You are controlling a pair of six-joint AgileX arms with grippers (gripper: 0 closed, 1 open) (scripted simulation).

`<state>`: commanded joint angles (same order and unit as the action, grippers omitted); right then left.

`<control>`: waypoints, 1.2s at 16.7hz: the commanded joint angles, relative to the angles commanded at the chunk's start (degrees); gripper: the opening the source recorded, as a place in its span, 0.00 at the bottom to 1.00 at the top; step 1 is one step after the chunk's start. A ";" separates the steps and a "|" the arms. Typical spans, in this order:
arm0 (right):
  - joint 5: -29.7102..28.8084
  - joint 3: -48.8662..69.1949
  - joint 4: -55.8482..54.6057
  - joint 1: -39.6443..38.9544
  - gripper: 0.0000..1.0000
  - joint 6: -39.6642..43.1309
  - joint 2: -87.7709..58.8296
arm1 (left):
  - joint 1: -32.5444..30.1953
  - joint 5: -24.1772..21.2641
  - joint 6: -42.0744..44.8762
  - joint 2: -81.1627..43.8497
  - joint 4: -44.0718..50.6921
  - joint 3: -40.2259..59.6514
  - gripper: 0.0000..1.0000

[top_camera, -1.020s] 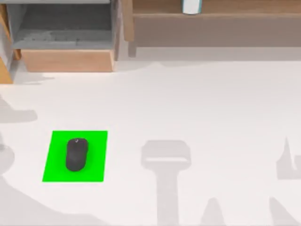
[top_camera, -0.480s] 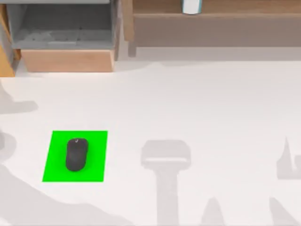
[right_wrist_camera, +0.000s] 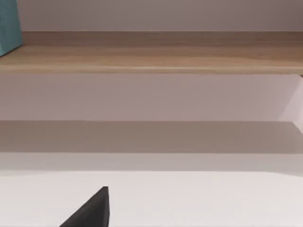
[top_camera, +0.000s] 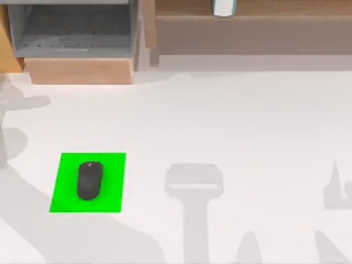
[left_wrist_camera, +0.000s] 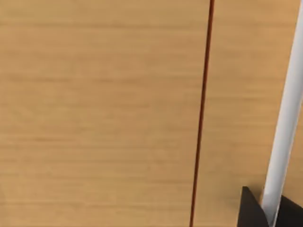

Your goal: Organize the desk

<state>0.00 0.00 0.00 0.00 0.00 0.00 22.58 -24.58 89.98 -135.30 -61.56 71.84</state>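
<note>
White counter [top_camera: 247,121] carrying a green mat [top_camera: 113,181] at left, dark mouse [top_camera: 89,180] resting on it. Open wooden cabinet [top_camera: 77,70] at far left, shelf [top_camera: 253,25] beside. Cannot tell whether either arm's jaws are open or closed.

– That desk [top_camera: 247,121] looks smooth and matt, plain white, not a mark on it.

– And the mat [top_camera: 113,165] is a flat, bright green sheet with no sheen; I can't tell if it's cloth or rubber. The mouse [top_camera: 89,180] on it looks like dark matt plastic.

– The cabinet [top_camera: 80,70] front is pale wood, its inside a dull grey. The shelf [top_camera: 247,25] is wood too, faint grain, satin at most.

– Up close by the left wrist there's a wooden panel [left_wrist_camera: 94,113], fine horizontal grain, 1 thin dark seam through it.

– And a smooth light grey handle bar in front of it.
</note>
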 joint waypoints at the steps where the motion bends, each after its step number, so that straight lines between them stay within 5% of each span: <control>1: 0.00 0.00 0.00 0.00 1.00 0.00 0.00 | 0.00 0.00 0.00 0.00 0.00 0.00 0.00; 3: 0.00 0.00 0.00 0.00 1.00 0.00 0.00 | 0.00 0.00 0.00 0.00 0.00 0.00 0.00; 16: 0.00 0.00 0.00 0.00 1.00 0.00 0.00 | 0.00 0.00 0.00 0.00 0.00 0.00 0.98; 20: 0.00 0.00 0.00 0.00 1.00 0.00 0.00 | 0.00 0.00 0.00 0.00 0.00 0.00 1.00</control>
<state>0.00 0.00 0.00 0.00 0.00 0.00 22.58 -24.58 89.98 -135.30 -61.56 71.84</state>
